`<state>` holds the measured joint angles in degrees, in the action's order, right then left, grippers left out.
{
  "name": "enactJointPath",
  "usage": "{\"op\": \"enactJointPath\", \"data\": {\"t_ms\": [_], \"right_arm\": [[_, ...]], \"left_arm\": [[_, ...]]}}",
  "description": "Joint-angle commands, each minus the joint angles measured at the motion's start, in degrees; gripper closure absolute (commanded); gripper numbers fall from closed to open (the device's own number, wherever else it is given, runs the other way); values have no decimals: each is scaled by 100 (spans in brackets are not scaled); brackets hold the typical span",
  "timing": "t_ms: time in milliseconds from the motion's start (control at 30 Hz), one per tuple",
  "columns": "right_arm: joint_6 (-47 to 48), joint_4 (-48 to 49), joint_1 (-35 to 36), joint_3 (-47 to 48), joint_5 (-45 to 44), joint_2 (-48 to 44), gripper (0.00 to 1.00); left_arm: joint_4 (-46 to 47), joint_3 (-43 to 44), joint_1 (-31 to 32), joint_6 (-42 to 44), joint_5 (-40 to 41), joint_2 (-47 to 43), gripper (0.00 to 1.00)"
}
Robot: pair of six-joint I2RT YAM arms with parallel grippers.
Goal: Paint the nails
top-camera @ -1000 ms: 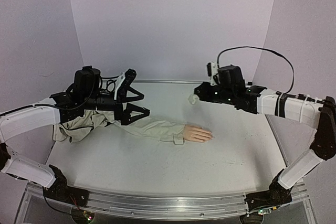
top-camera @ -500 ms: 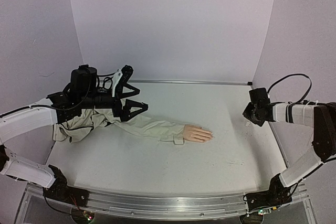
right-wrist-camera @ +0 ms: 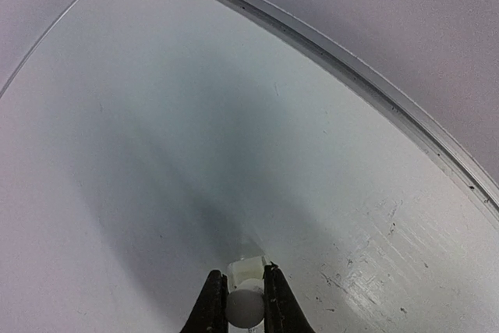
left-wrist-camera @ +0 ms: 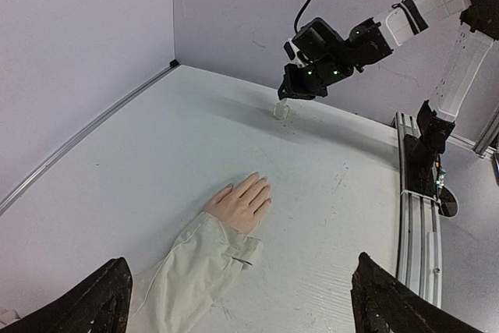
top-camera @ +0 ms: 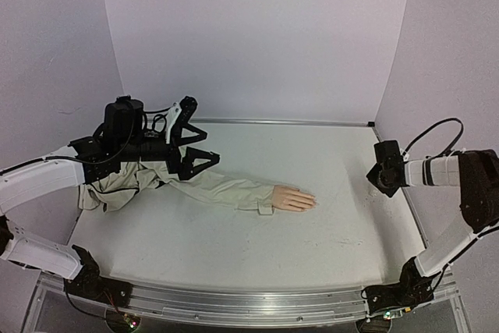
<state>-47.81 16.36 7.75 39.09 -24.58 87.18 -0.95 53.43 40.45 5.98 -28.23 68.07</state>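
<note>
- The mannequin hand point(top-camera: 294, 199) lies flat on the table point(top-camera: 234, 255) near its middle, back upward. The nails point(left-wrist-camera: 261, 186) sit at its fingertips and are too small to tell from the skin, so I cannot say whether any is painted.
- Its long axis runs across the table. The beige sleeve point(top-camera: 226, 190) comes in from the robot's left, and the fingertips point to the robot's right.
- The right fingers point(right-wrist-camera: 212, 302) are out by the table's right edge, well apart from the nails and on the side the fingertips face.
- They are pinched nearly together on a small white bottle-like object point(right-wrist-camera: 245, 302), which points down at the table. I cannot tell whether it touches the surface.
- The left fingers point(left-wrist-camera: 101, 294) are spread wide with nothing between them. They hang over the upper sleeve, at the far end from the nails.
- The right arm looks the nearer, but the coming move likely sets the white object down on the table at the right and lets go of it, away from the hand.
- The white object is the only container-like thing here. What it holds, and whether it has a brush, cannot be told.
</note>
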Motion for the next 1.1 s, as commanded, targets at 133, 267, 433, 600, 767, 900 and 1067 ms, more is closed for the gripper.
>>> {"op": "enactJointPath", "data": {"t_ms": [133, 267, 433, 600, 767, 900, 1067], "right_arm": [[-335, 28, -10, -129, -333, 71, 94], [-141, 34, -10, -112, -350, -76, 73], [380, 60, -11, -47, -236, -530, 47], [1038, 58, -11, 69, 178, -1235, 23], [1881, -295, -12, 356, 858, -2131, 5], [2861, -410, -16, 474, 1636, -3324, 2], [3516, -436, -11, 712, 1575, -4801, 2]], "left_arm": [[286, 118, -2, 44, 124, -249, 0], [281, 111, 1, 33, 326, -276, 1], [288, 103, -67, -69, 739, -349, 1], [284, 113, -376, -189, 1319, -452, 1], [280, 146, -829, -300, 2683, -763, 1], [136, 352, -1378, -621, 3480, -1174, 0], [-677, 1016, -1605, -410, 3862, -1590, 1]]}}
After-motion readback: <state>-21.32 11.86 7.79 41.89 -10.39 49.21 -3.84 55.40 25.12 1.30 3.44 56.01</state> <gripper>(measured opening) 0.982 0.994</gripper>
